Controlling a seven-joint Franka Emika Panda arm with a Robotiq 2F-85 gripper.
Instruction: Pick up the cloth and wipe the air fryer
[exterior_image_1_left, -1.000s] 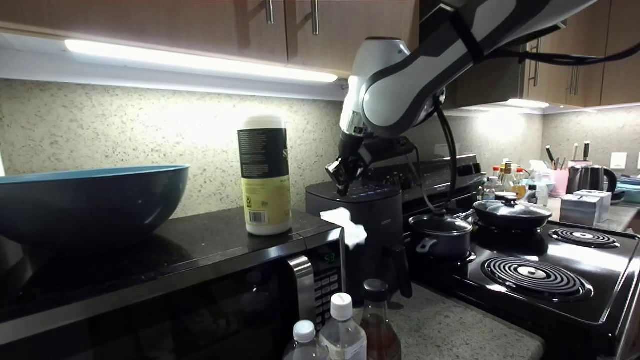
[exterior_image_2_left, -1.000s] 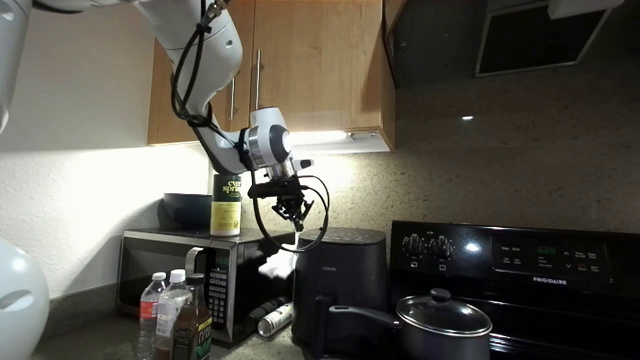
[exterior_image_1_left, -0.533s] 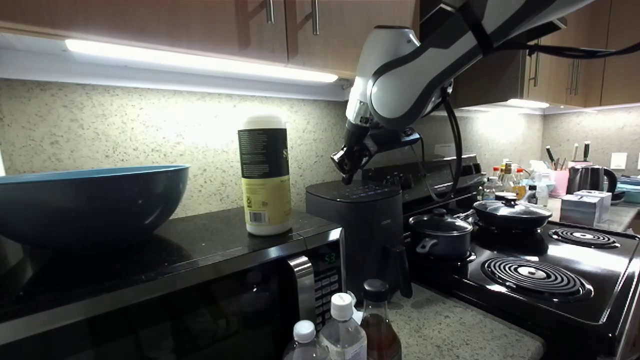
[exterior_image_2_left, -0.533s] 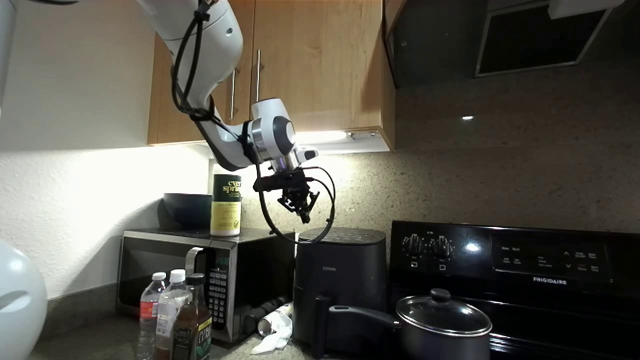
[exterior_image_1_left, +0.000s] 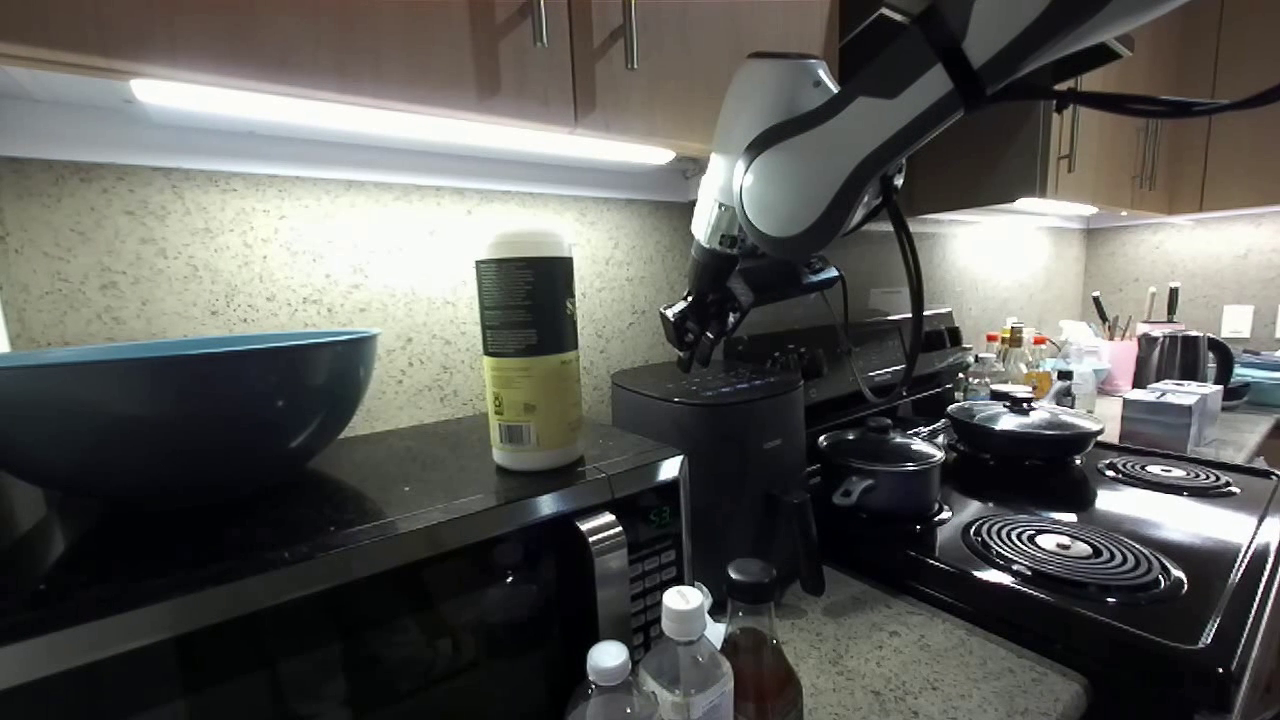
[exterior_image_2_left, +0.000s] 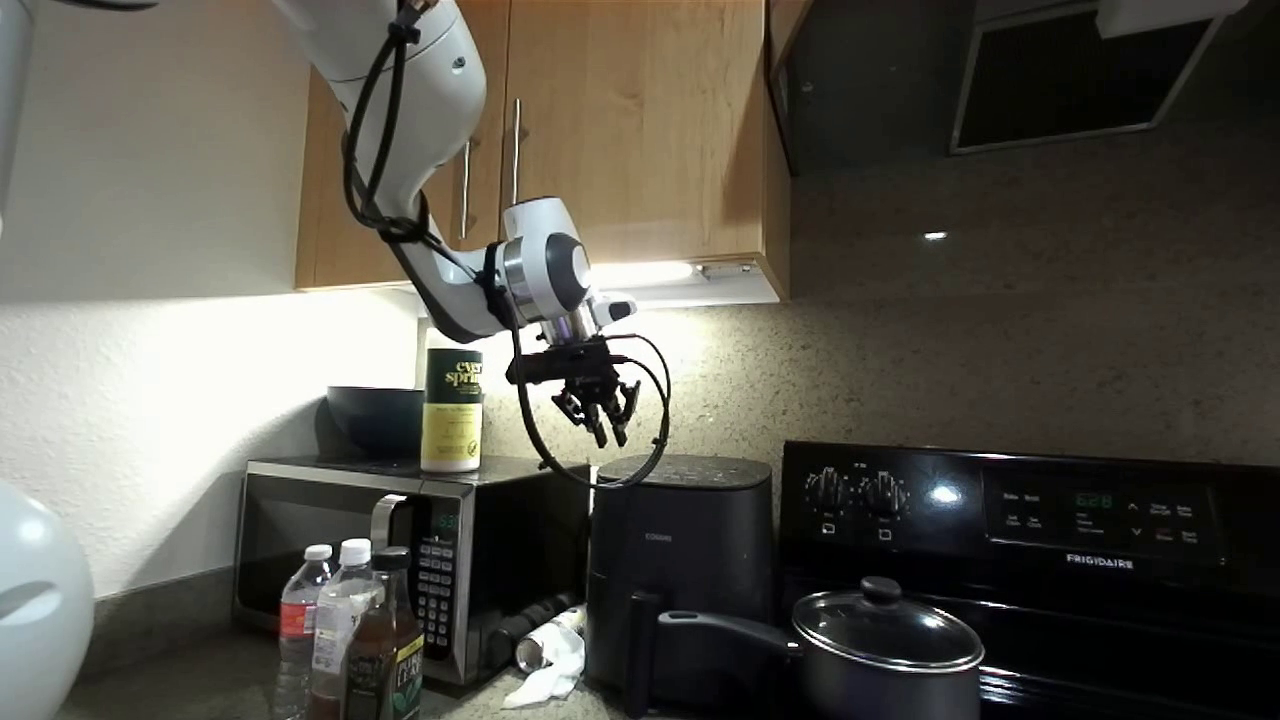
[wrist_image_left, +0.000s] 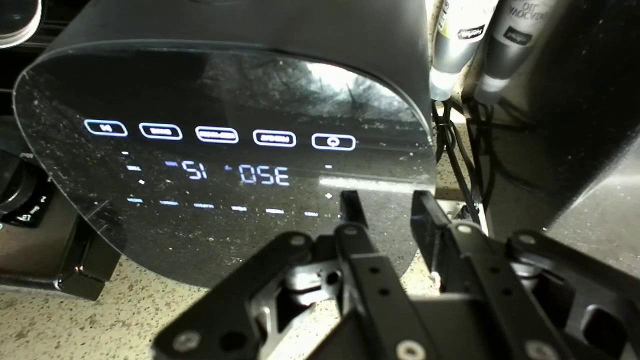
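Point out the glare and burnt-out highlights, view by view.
In the wrist view, a white glare patch and a pale streak on the glossy top of the air fryer; in an exterior view, the under-cabinet light blown out, the backsplash washed out near the canister; in an exterior view, a bright spot on the stove's control panel.

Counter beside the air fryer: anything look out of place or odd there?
Yes: the white cloth lies crumpled on the counter, partly hiding a can that lies on its side. For a wiping task that looks odd, since the gripper hangs open and empty above the air fryer. I see no spill there.
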